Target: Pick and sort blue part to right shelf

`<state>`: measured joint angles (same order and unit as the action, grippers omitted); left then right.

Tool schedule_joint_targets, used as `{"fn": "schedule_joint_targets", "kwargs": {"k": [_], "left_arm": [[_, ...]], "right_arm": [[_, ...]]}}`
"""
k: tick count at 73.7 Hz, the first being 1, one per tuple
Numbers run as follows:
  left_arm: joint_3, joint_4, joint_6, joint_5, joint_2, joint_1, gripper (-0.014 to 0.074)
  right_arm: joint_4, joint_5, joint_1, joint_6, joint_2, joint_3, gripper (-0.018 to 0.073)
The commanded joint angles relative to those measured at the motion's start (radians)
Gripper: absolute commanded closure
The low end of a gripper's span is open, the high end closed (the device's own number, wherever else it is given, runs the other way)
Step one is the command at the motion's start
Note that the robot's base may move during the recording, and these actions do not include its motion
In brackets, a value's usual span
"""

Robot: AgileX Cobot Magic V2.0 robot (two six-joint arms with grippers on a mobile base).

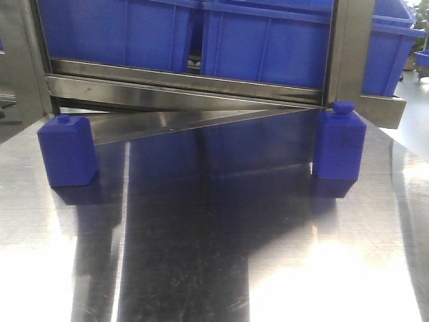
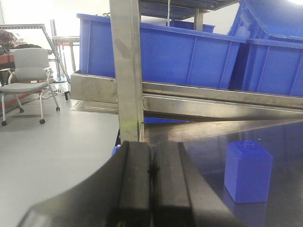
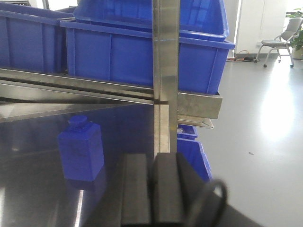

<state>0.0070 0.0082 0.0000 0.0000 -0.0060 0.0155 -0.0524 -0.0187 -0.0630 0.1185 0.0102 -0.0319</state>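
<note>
The left gripper (image 2: 151,172) and right gripper (image 3: 152,189) are being held low and level, their black pads pressed together on nothing. Two blocky, knob-topped blue parts, the left part (image 1: 67,151) and right part (image 1: 340,144), are being mirrored in the brushed steel table (image 1: 201,268), just before the right shelf (image 1: 188,84) of ribbed plastic bins (image 1: 268,40).

Low, perhaps close views toward shelf (image 1: 188,86)
</note>
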Motion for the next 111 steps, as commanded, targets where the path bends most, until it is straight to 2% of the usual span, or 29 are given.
{"fn": "schedule_joint_targets", "kwargs": {"k": [1,27,32,39,43,49,57,65,70,77,87,93,97,105,111], "left_arm": [[0.023,-0.008,-0.009,-0.091,-0.021,0.0,0.047],[0.023,-0.008,-0.009,-0.102,-0.021,0.0,0.047],[0.023,-0.008,-0.009,-0.137,-0.021,0.0,0.047],[0.008,-0.034,-0.009,-0.262,-0.021,0.0,0.047],[-0.027,-0.039,-0.009,-0.271,-0.017,0.0,0.047],[-0.137,-0.031,-0.009,-0.17,0.009,0.0,0.047],[-0.331,-0.022,-0.009,0.061,0.1,0.0,0.047],[-0.519,-0.024,-0.009,0.24,0.249,0.0,0.0459],[-0.607,-0.039,-0.009,0.318,0.33,0.0,0.0409],[-0.699,-0.082,-0.009,0.431,0.456,0.0,0.0293],[-0.786,-0.2,0.007,0.588,0.624,0.0,0.0139],[-0.829,-0.308,0.115,0.67,0.728,0.0,0.0048],[-0.856,-0.38,0.159,0.704,0.783,0.0,0.0001],[-0.908,-0.53,0.225,0.752,0.889,0.0,-0.0024],[-0.959,-0.561,0.231,0.782,0.98,0.0,-0.0024]], "right_arm": [[0.001,0.091,0.003,-0.007,0.022,0.022,0.0504],[0.001,0.091,0.003,-0.007,0.022,0.022,0.0504],[0.001,0.091,0.003,-0.007,0.022,0.022,0.0504],[0.001,0.091,0.003,-0.007,0.022,0.022,0.0504],[0.001,0.091,0.003,-0.007,0.022,0.022,0.0504],[0.001,0.091,0.003,-0.007,0.022,0.022,0.0504],[0.001,0.093,0.003,-0.007,0.022,0.022,0.0504],[0.001,0.091,0.003,-0.007,0.022,0.022,0.0504],[0.001,0.091,0.003,-0.007,0.022,0.022,0.0504],[0.001,0.092,0.003,-0.007,0.022,0.022,0.0504],[0.001,0.092,0.003,-0.007,0.022,0.022,0.0504],[0.001,0.092,0.003,-0.007,0.022,0.022,0.0504],[0.001,0.092,0.003,-0.007,0.022,0.022,0.0504],[0.001,0.092,0.003,-0.007,0.022,0.022,0.0504],[0.001,0.092,0.003,-0.007,0.022,0.022,0.0504]]}}
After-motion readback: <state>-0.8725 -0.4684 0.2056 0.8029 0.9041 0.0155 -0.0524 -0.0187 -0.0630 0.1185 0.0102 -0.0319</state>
